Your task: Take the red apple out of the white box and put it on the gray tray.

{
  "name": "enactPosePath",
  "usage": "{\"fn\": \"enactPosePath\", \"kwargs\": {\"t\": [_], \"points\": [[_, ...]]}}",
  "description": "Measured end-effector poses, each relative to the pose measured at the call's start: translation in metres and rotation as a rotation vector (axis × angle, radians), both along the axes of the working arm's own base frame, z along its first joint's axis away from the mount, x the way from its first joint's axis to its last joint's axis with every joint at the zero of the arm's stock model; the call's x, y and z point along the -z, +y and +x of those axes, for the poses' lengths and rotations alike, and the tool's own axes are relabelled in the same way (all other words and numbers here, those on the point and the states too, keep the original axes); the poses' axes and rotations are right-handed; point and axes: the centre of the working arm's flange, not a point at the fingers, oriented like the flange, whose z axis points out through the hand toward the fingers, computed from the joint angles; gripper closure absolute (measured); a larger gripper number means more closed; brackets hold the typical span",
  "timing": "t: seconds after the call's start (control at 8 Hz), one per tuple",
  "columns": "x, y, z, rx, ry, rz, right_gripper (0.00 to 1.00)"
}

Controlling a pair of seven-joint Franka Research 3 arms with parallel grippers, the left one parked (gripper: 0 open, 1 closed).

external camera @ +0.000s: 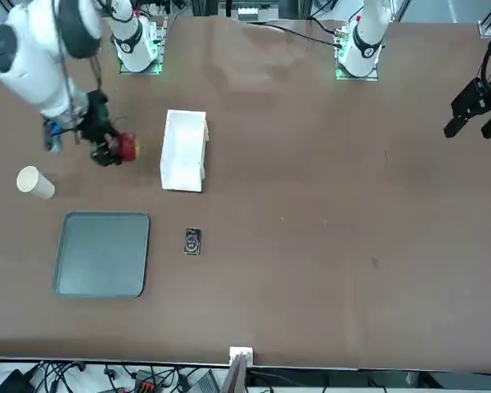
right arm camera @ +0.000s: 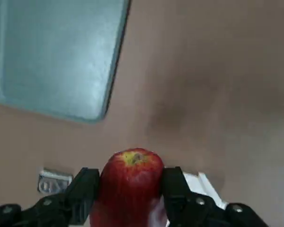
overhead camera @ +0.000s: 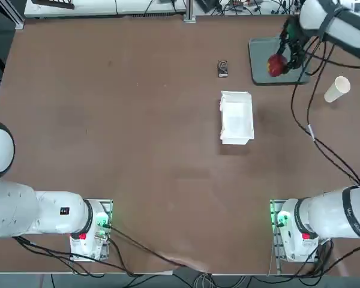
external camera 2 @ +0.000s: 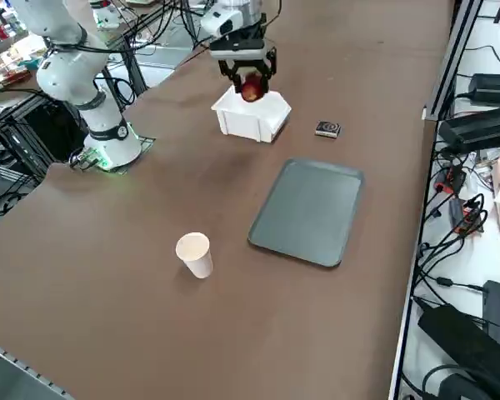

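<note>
Red apple (right arm camera: 132, 184) is riding high above the table, between white box (external camera: 185, 151) and gray tray (external camera: 103, 253); your right gripper (right arm camera: 131, 189) is pinching its smooth, firm, slippery-looking sides.

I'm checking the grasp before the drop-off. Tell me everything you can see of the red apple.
The red apple is small, roundish and glossy dark red, with a yellowish patch at the end facing the wrist camera. It hangs in the air, clamped between the two black fingers of the right gripper, touching nothing else. It is out of the white box, which looks empty, and not yet on the gray tray.
</note>
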Motion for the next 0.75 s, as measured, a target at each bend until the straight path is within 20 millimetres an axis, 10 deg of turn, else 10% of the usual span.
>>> {"fn": "enactPosePath", "kwargs": {"t": [0.75], "points": [[0.1, -0.059, 0.12, -0.341, 0.018, -0.21, 0.23]]}}
